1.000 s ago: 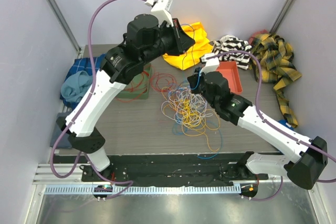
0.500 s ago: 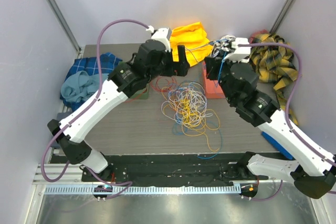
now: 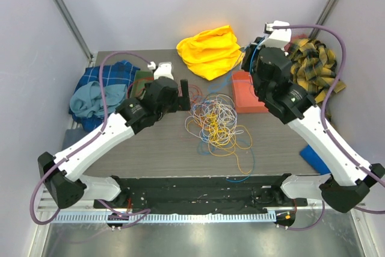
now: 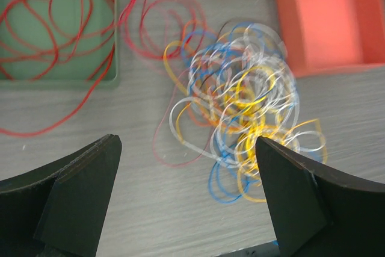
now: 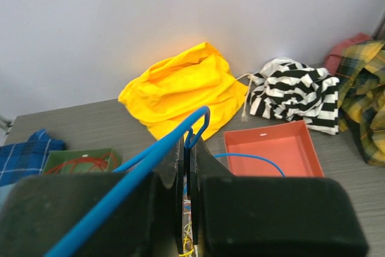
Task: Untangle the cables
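Top external view first: the left fingers [image 3: 191, 93] hang well above the surface [image 3: 162, 148], spread as wide as they go and holding nothing. They sit just left of the cables [image 3: 216, 121], a loose tangle of yellow, white, blue and orange loops lying mid-surface.

Through the left wrist camera, that tangle lies between the two dark fingers and a little beyond them, untouched. A red cable [image 4: 54, 28] is coiled off to the left, mostly inside the green tray [image 4: 115, 58], with loops spilling over its rim toward the tangle. The red tray [image 4: 325, 16] lies just past the tangle on the right.

Now the other arm: the right fingers [image 5: 187, 148] are up high over the far right of the surface, pinched tight on a blue cable [image 5: 138, 173]. A small loop of it pokes out past the fingertips. Another stretch of blue shows against the red tray below, though I can't tell whether it rests there.

Along the back edge lie a yellow cloth [image 5: 180, 88] and a striped cloth [image 5: 295, 91], with a yellow plaid cloth [image 3: 313, 64] on the right and a blue plaid cloth [image 3: 99, 85] on the left.
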